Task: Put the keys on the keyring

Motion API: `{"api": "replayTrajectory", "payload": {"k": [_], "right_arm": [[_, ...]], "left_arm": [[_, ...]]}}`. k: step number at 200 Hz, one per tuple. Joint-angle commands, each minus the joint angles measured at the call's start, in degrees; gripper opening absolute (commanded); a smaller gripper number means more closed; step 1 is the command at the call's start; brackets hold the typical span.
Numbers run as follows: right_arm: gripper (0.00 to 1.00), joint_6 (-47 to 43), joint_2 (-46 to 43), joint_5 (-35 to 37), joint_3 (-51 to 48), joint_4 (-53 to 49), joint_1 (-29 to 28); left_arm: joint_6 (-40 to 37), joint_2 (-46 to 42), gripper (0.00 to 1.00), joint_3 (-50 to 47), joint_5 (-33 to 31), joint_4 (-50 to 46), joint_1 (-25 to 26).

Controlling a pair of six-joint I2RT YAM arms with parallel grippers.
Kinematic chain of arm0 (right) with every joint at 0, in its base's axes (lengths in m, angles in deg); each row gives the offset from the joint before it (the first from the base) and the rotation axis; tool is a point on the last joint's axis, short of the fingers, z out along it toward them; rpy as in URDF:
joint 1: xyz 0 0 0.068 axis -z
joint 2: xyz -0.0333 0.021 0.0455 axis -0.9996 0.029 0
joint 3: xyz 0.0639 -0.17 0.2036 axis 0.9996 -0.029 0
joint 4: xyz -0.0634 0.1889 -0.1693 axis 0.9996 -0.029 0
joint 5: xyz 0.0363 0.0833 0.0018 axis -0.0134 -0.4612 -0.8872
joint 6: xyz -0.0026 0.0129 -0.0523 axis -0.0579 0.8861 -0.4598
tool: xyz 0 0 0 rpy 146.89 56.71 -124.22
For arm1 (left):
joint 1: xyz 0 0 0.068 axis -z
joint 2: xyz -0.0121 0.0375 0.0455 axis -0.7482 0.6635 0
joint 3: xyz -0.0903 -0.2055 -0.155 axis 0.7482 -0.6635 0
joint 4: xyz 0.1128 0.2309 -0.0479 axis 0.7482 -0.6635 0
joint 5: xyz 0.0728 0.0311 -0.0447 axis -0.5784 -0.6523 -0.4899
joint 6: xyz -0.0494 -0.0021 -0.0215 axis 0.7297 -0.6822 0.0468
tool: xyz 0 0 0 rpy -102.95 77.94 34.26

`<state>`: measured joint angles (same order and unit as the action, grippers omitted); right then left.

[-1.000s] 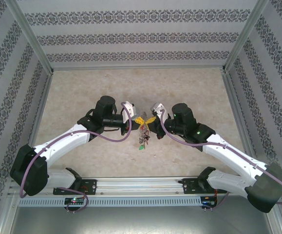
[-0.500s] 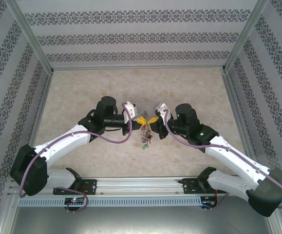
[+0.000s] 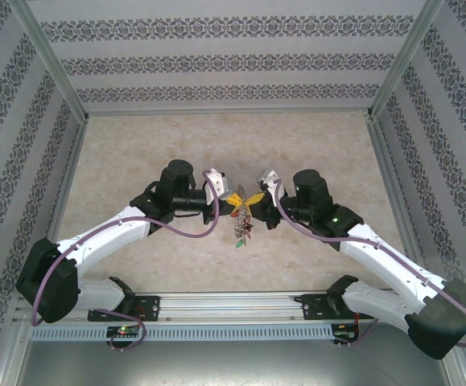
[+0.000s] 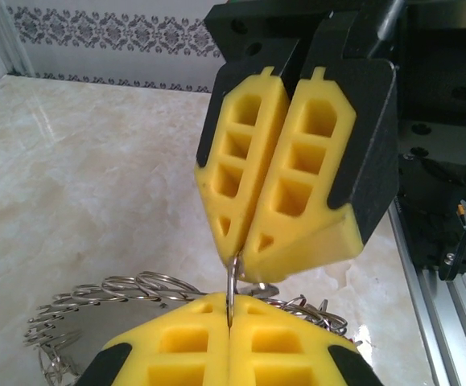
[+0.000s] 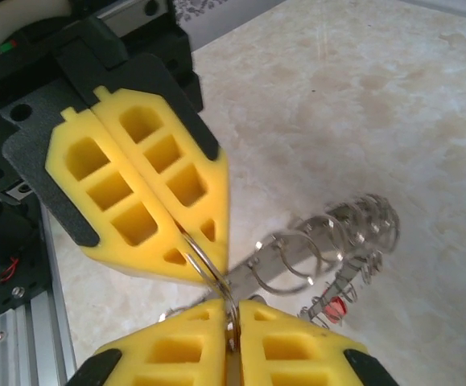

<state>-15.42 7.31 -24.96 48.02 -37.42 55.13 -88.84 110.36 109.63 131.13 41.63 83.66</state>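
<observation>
The left arm (image 3: 112,233) reaches in from the near-left corner over the pale marbled table (image 3: 136,145). Its elbow is bent, its wrist is turned toward the middle, and a purple cable (image 3: 186,230) loops along it. The left gripper (image 3: 234,195) is pinched tight. Its yellow fingers (image 4: 176,354) press flat together, with a thin wire loop of the keyring (image 3: 239,221) caught in the seam between them.

The keyring is up off the table, in the air at the centre between the two tools, and nearer the front rail (image 3: 233,305) than the back wall. Most of it hangs below the fingertips as a bristling bunch of small silvery rings and keys. From above I can make out green and reddish bits in the bunch. From the right wrist's side a small red tag (image 5: 337,307) dangles under it.

Just to the right, the right gripper (image 3: 253,197) faces the left one tip to tip, the two sets of fingertips very nearly touching. Its jaws are narrow too, just opening around the same wire loop right beside the other grip. I see a small gap between its pads beyond the wire itself. The loop runs straight from one pair of tips into the other. The right arm (image 3: 377,249) comes in from the near-right corner, bent much like the left.
</observation>
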Motion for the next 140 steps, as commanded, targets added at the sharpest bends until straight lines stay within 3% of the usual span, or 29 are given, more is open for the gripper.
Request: {"api": "replayTrajectory", "payload": {"k": [1, 61, 73, 140], "right_arm": [[0.12, 0.28, -0.17, 1.4, -1.53, -5.24, 1.74], [0.16, 0.66, -1.76, 3.44, -1.17, -3.24, 2.1], [0.2, 0.25, -2.51, 2.59, -1.33, -1.41, 2.1], [0.25, -8.69, -2.84, -2.29, -1.02, 3.3, 1.31]], "left_arm": [[0.54, -3.2, 0.0, -0.02, -0.7, 3.73, -0.51], [0.23, -2.86, 0.0, 0.33, -0.32, 3.22, -0.53], [0.14, -2.7, 0.0, 0.4, 0.08, 2.88, -0.55], [-1.17, -2.26, 0.0, 1.17, 4.22, 1.89, -0.58]]}}
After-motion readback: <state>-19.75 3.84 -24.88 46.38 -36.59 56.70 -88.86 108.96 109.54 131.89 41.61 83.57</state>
